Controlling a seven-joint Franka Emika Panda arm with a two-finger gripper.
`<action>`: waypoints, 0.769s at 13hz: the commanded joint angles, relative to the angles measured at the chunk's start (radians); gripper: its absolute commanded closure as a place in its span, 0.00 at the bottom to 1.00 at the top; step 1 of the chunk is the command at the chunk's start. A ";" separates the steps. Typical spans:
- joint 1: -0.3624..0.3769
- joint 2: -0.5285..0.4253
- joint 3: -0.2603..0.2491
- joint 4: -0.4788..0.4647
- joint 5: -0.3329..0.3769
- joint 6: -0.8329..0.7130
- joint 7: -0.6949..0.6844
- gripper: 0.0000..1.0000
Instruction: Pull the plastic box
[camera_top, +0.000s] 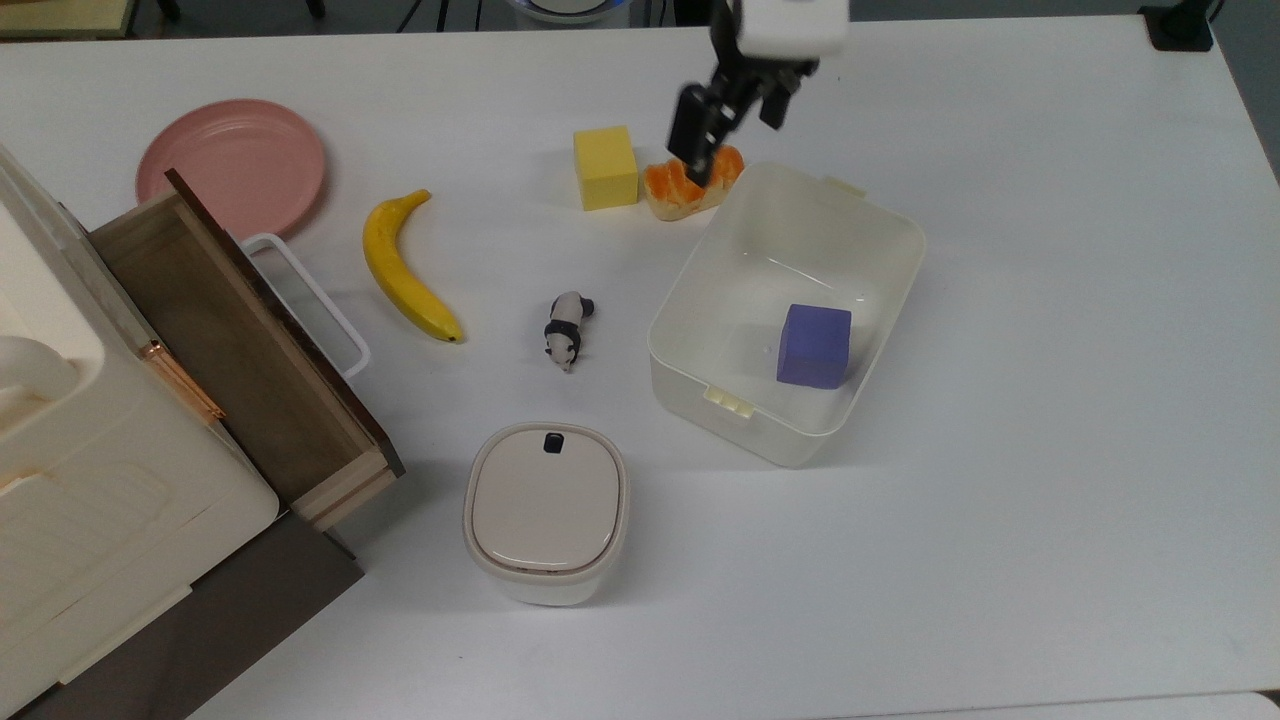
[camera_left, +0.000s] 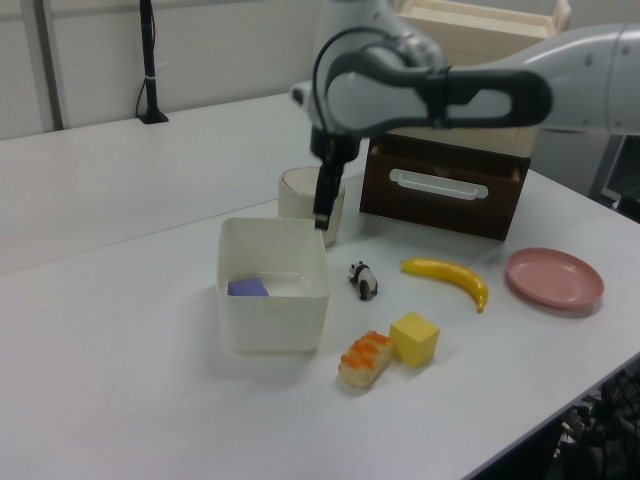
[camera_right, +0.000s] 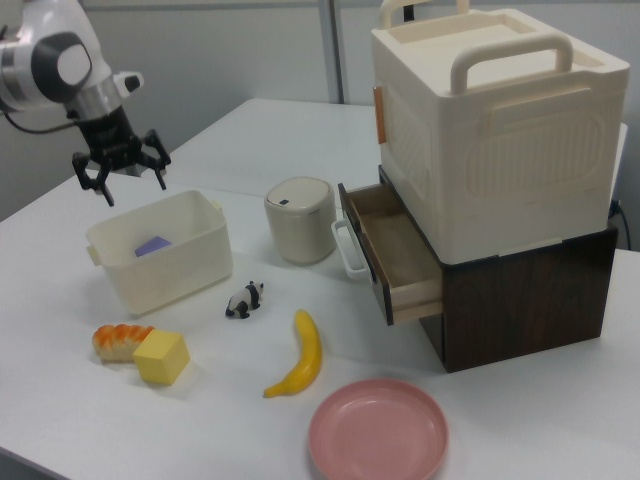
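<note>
Plastic box: lidless, translucent off-white, rounded corners, cream clip tabs on short sides; on white table, just below jaws, apart from them. Purple cube inside. Gripper raised, jaws spread, pinching nothing. Under jaws in top view: glazed orange bread roll, just beside box corner; yellow foam cube next to it. Farther off: panda figurine, banana, pink plate, beige-lidded rounded-square container, cream storage unit with open wooden drawer.
</note>
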 joint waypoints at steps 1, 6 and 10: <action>-0.055 -0.051 -0.009 0.020 -0.012 -0.206 0.103 0.00; -0.118 -0.126 -0.044 0.042 0.002 -0.364 0.496 0.00; -0.166 -0.155 -0.050 0.011 0.018 -0.306 0.536 0.00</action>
